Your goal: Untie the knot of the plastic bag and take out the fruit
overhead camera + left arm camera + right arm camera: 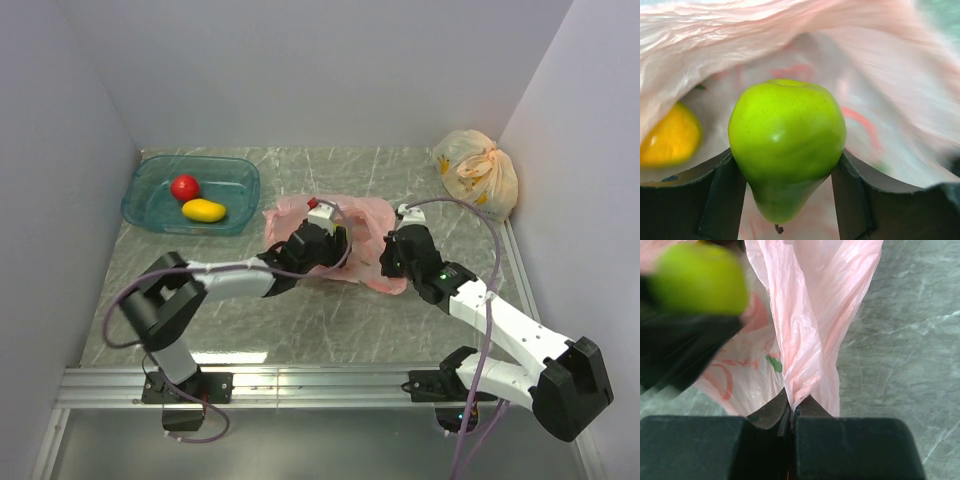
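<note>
Plastic bag point(372, 226), mid-table, knot already undone. Green pear point(787, 145) is clamped in left gripper point(786, 175) at the bag mouth. Bag edge is pinched tight by right gripper point(791, 412). Orange fruit point(670, 137) is left inside. Red apple point(184, 187) and yellow fruit point(204, 210) are already lying in far-left tub point(243, 178).

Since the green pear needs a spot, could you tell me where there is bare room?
Free: the blue tray's right end, beside the red apple and yellow fruit; the table between pink bag and yellow bag. Crowded: the pink bag itself.
</note>
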You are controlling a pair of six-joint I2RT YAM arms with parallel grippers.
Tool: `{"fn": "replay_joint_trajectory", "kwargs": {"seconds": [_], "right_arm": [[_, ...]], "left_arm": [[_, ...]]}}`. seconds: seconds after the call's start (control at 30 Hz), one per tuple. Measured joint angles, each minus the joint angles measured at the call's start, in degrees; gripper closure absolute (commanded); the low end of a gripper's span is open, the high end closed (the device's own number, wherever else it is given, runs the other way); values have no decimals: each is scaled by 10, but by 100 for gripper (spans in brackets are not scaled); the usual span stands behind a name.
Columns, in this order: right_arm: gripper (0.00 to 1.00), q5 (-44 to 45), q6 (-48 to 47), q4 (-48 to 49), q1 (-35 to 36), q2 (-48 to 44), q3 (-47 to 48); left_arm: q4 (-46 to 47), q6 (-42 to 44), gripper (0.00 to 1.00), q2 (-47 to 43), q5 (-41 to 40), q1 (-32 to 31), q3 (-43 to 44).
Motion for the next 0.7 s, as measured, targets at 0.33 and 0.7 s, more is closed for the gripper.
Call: {"fn": "replay_joint_trajectory", "kwargs": {"seconds": [0.33, 0.7], "right_arm": [[100, 3, -10, 6, -1, 18, 5], [100, -23, -17, 10, -1, 18, 2]], "left_arm": [[-89, -34, 99, -239, 13, -2, -31], [-236, -106, 94, -181, -31, 332, 165]]}}
